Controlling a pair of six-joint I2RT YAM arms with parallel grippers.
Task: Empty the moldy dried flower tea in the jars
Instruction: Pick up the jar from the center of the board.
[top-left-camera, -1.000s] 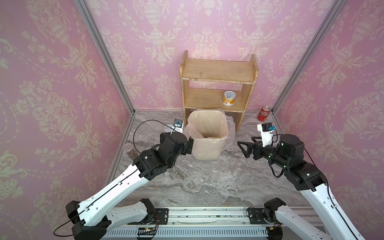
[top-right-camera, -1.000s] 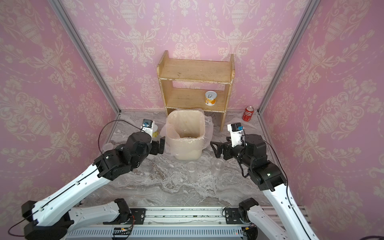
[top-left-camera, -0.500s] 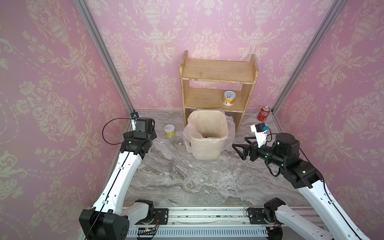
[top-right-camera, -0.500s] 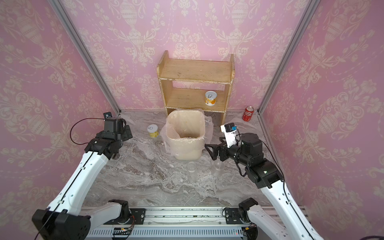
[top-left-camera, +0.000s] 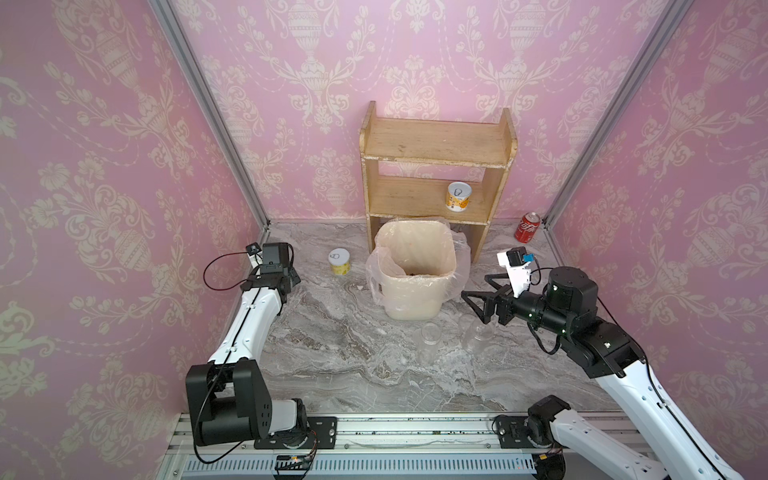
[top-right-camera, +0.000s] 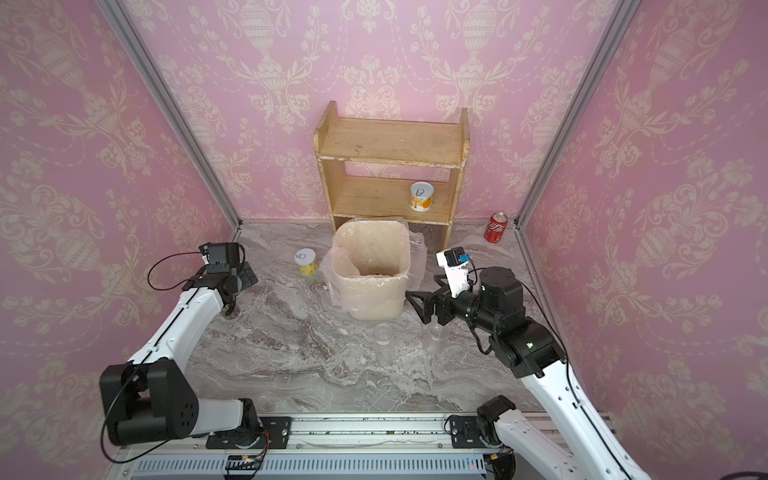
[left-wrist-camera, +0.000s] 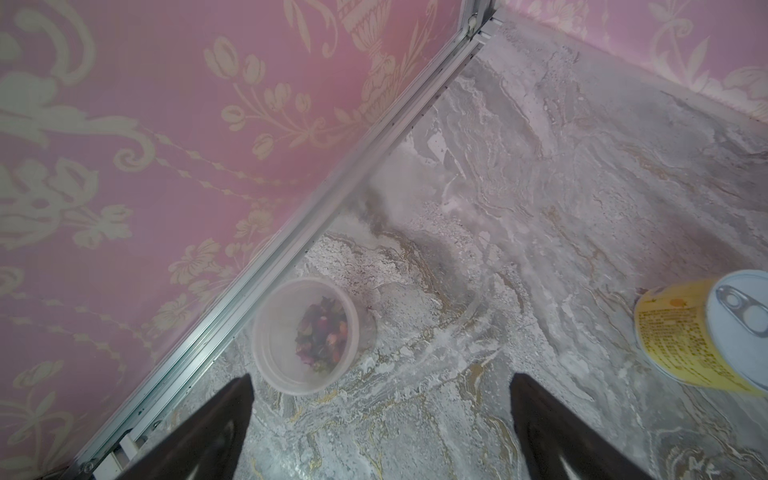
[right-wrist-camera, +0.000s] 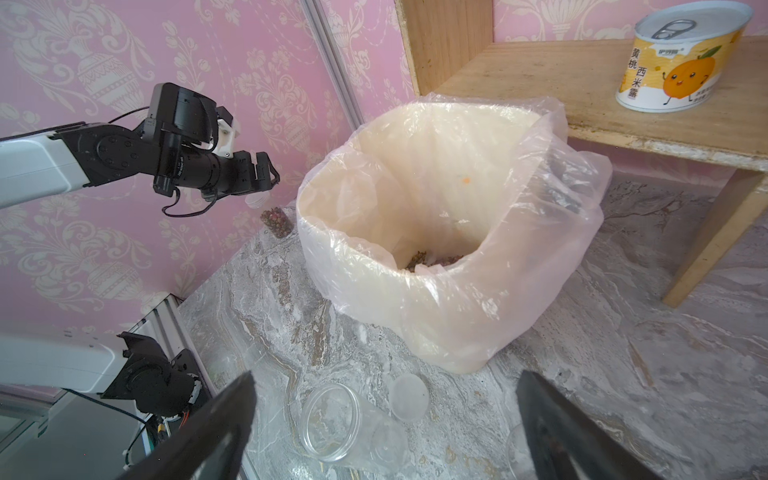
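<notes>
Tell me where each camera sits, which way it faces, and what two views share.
Both top views: high overhead, looking down and forward at the plastic-lined cream bin and wooden shelf; white left arm and right arm show.
Left wrist: on the left arm, looking down at a clear jar of dried flower buds by the pink wall; open jaws show.
Right wrist: on the right arm, facing the bin; open jaws and the left arm show.
Both wrists share that jar.

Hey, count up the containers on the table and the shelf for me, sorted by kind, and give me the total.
Clear jars: 3
Yellow tins: 2
Red cola can: 1
Lined bin: 1
Total: 7
</notes>
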